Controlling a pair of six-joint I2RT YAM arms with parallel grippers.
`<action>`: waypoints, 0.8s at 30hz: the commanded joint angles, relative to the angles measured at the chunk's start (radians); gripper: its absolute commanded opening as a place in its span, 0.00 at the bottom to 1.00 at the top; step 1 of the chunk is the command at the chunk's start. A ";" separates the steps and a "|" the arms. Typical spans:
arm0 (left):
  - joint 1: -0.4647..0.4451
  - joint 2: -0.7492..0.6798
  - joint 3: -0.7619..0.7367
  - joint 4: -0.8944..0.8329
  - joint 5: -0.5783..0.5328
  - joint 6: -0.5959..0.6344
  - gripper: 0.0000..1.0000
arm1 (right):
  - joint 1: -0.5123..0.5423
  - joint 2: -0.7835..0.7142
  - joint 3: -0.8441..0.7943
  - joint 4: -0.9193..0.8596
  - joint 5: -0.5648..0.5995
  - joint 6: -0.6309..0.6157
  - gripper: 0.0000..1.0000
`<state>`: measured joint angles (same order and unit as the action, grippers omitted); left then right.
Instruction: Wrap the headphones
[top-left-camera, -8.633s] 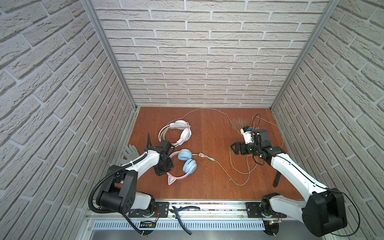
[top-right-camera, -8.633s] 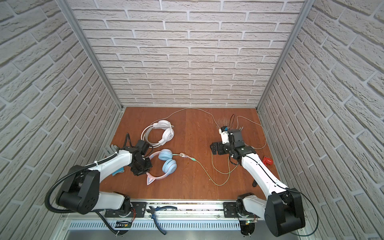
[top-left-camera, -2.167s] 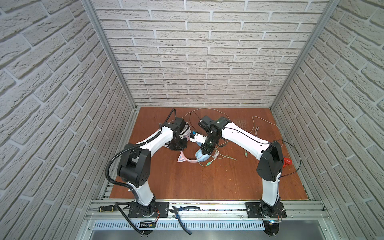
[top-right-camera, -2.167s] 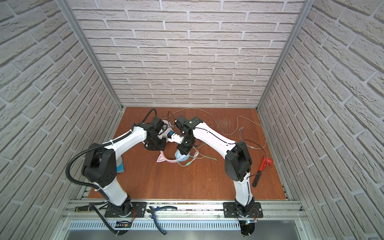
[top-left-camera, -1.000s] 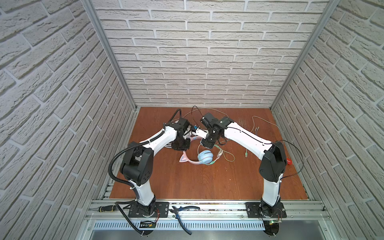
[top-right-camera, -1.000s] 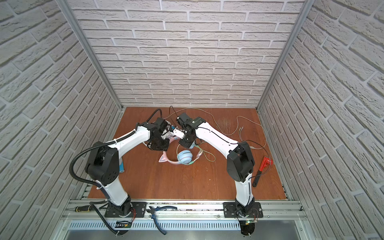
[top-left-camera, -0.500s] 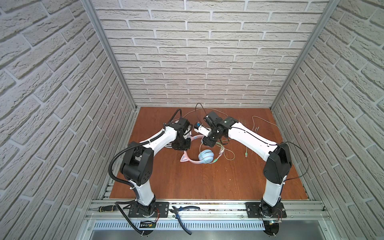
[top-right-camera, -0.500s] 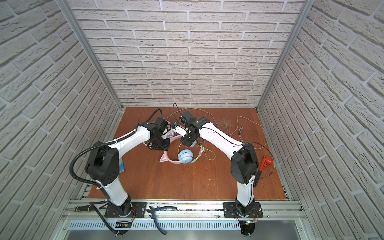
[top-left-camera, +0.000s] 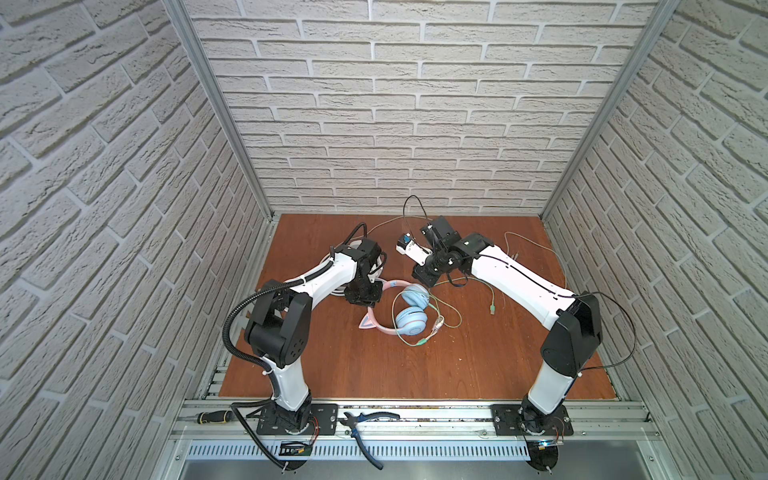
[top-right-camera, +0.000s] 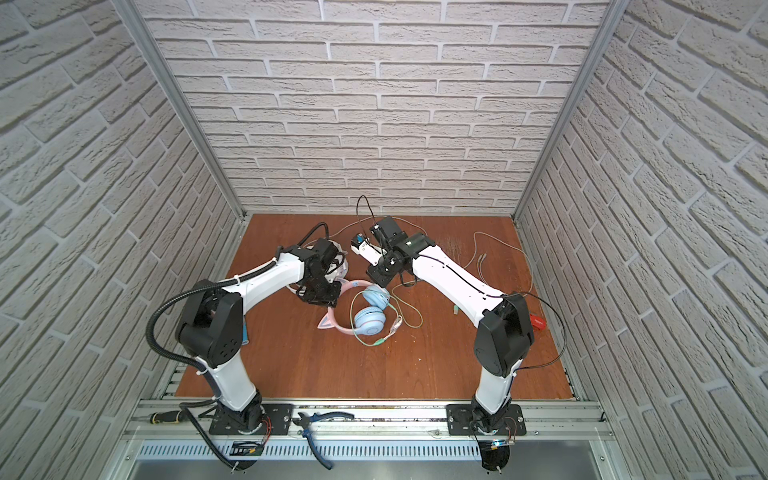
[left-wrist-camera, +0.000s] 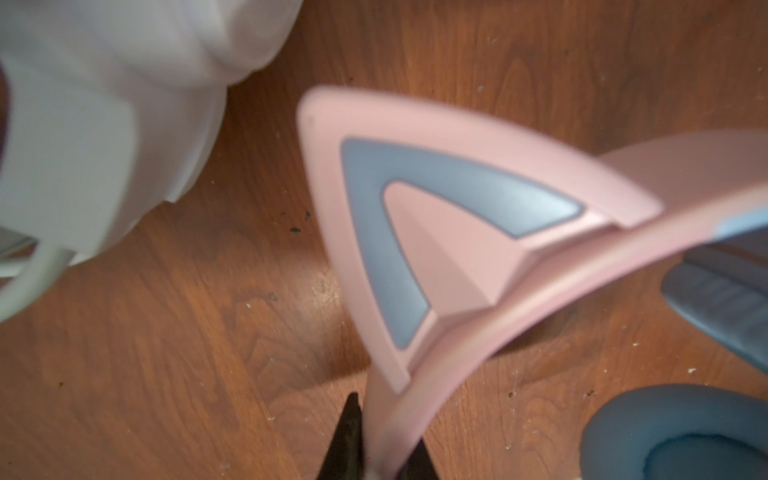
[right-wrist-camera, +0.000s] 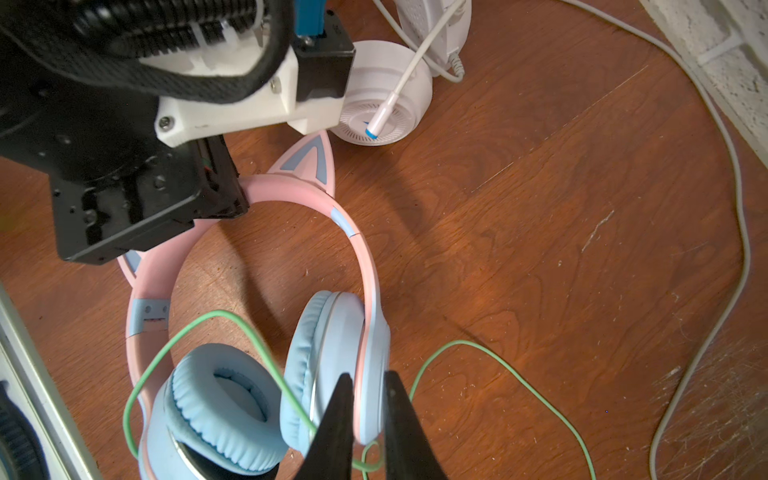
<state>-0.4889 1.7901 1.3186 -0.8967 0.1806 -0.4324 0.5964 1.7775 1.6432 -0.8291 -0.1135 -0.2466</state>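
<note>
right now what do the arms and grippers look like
Both arms have white shells and black joints. The left arm carries a thick black ribbed hose; the right arm a thin black cable. The left gripper and right gripper are black, with tapered pointed jaws.

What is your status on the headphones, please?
Left gripper shut on pink headband. Right gripper nearly closed at green cable, grip unclear. White headphones adjacent.

Both arms reach inward; left pincer (left-wrist-camera: 382, 440) clamped, right pincer (right-wrist-camera: 368, 382) narrowly parted
</note>
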 joint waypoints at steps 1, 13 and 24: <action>-0.007 -0.017 0.031 -0.013 0.045 0.024 0.00 | 0.000 0.001 0.007 0.030 0.043 -0.003 0.17; 0.002 -0.059 -0.011 0.002 0.097 0.045 0.00 | -0.130 -0.036 -0.027 0.082 -0.100 0.159 0.27; 0.013 -0.074 -0.010 -0.004 0.216 0.138 0.00 | -0.282 -0.242 -0.369 0.238 -0.266 0.297 0.34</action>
<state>-0.4828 1.7592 1.3052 -0.8944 0.3099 -0.3489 0.3199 1.5913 1.3262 -0.6743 -0.2989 -0.0044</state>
